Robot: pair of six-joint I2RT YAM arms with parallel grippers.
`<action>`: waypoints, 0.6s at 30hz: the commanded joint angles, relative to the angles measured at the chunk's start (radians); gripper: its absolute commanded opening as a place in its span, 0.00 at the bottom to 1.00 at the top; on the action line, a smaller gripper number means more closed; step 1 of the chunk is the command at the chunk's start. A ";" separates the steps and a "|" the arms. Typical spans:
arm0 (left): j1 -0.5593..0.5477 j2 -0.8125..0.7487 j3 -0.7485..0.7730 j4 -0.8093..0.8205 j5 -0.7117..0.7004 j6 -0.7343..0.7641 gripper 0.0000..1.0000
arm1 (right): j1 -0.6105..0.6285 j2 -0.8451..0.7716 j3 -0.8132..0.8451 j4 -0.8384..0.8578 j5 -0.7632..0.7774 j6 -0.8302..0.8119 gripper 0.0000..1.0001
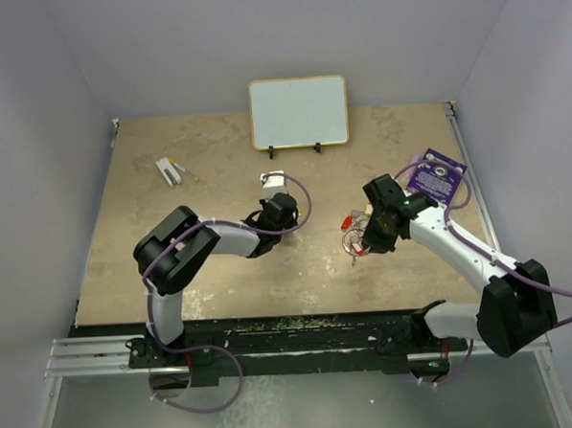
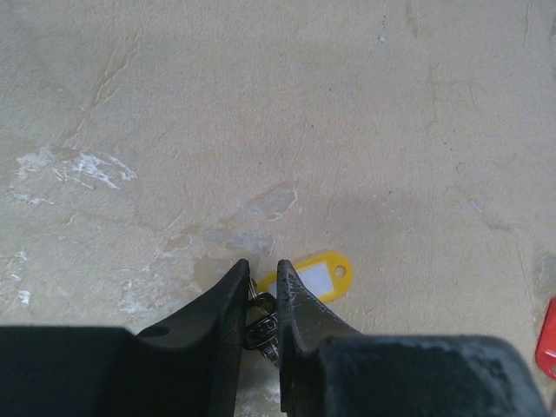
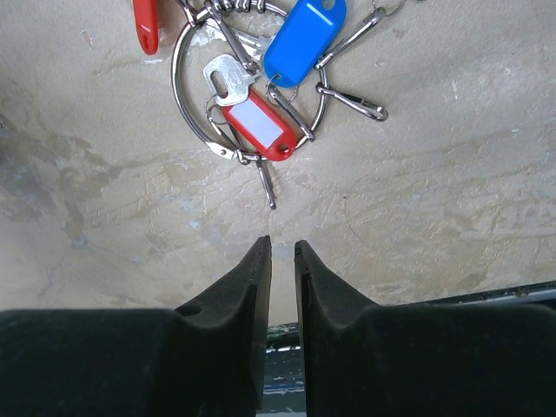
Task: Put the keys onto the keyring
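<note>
My left gripper [image 2: 262, 265] is closing on a small silver key [image 2: 261, 328] between its fingers, low over the table. The key's yellow tag [image 2: 317, 276] lies just beyond the fingertips. In the top view this gripper [image 1: 279, 210] is at table centre. The keyring [image 3: 175, 82], a silver wire loop, lies ahead of my right gripper [image 3: 281, 245] with a red-tagged key [image 3: 256, 129], a blue tag [image 3: 304, 39] and another red tag [image 3: 146, 22] bunched on or around it. My right gripper is empty, its jaws a narrow slit apart, a short way in front of the bunch [image 1: 352, 233].
A small whiteboard [image 1: 299, 112] stands at the back. A purple card [image 1: 436, 175] lies at the right under the right arm's cable. A white block [image 1: 273, 181] sits just behind my left gripper. A white and yellow item [image 1: 171, 170] lies at the back left.
</note>
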 commanded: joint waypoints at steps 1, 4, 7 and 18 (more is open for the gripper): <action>-0.028 0.049 -0.025 -0.045 0.002 0.006 0.20 | -0.003 -0.041 -0.007 -0.040 0.036 -0.011 0.21; -0.038 0.057 -0.025 -0.053 -0.003 0.001 0.13 | -0.004 -0.042 -0.007 -0.041 0.038 -0.013 0.21; -0.042 0.059 -0.026 -0.058 -0.004 -0.001 0.05 | -0.005 -0.040 -0.006 -0.046 0.041 -0.017 0.21; -0.036 0.110 -0.039 0.109 -0.012 0.304 0.03 | -0.011 -0.019 0.014 -0.031 0.039 -0.031 0.21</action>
